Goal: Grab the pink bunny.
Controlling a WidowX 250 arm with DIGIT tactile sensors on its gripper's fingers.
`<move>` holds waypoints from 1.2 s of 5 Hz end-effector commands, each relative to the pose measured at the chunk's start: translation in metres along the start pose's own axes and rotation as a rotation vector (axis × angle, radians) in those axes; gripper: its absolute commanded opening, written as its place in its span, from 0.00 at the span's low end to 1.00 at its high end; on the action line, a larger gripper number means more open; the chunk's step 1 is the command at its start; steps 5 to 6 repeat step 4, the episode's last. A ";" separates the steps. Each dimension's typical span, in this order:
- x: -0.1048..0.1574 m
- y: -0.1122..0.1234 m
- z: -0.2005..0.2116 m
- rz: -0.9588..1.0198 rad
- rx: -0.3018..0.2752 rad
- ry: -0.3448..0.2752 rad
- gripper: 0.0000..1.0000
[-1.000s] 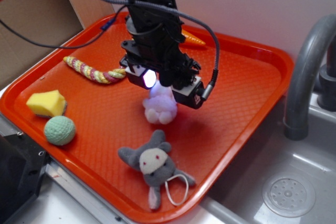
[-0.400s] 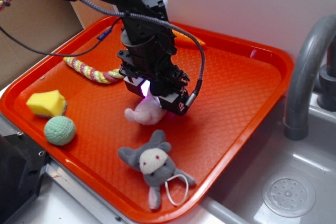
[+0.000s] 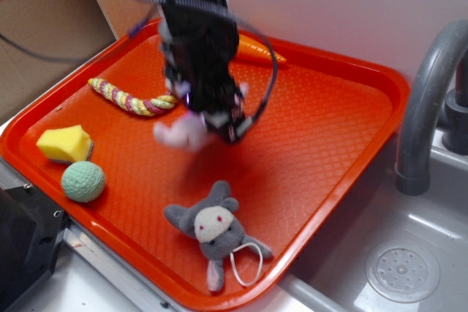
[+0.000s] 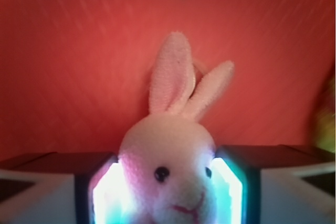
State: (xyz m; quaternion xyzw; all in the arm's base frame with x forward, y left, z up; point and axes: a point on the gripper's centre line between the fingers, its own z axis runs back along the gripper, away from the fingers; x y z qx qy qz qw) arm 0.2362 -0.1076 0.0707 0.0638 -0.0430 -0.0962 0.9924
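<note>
The pink bunny (image 3: 175, 134) is a small pale-pink plush with two ears and a whitish face. It is held in my gripper (image 3: 208, 118) over the orange tray (image 3: 344, 129), blurred by motion. In the wrist view the pink bunny (image 4: 170, 166) sits between my two fingers, its face toward the camera and its ears pointing up, and the lit pads (image 4: 231, 195) press on both sides of its head. My gripper (image 4: 168, 192) is shut on it.
On the tray lie a grey plush animal with a string loop (image 3: 216, 230), a green knitted ball (image 3: 82, 181), a yellow sponge (image 3: 65, 143), a braided rope toy (image 3: 128, 98) and an orange carrot toy (image 3: 257, 50). A sink with grey faucet (image 3: 428, 100) is at right.
My gripper closed on the pink bunny and moved slightly to the left. The bunny now is tilted below the fingers.
</note>
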 end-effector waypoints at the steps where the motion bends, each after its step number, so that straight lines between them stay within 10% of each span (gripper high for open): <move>1: 0.008 0.040 0.080 -0.105 0.054 -0.128 0.00; 6: -0.002 0.056 0.129 -0.200 0.010 -0.190 0.00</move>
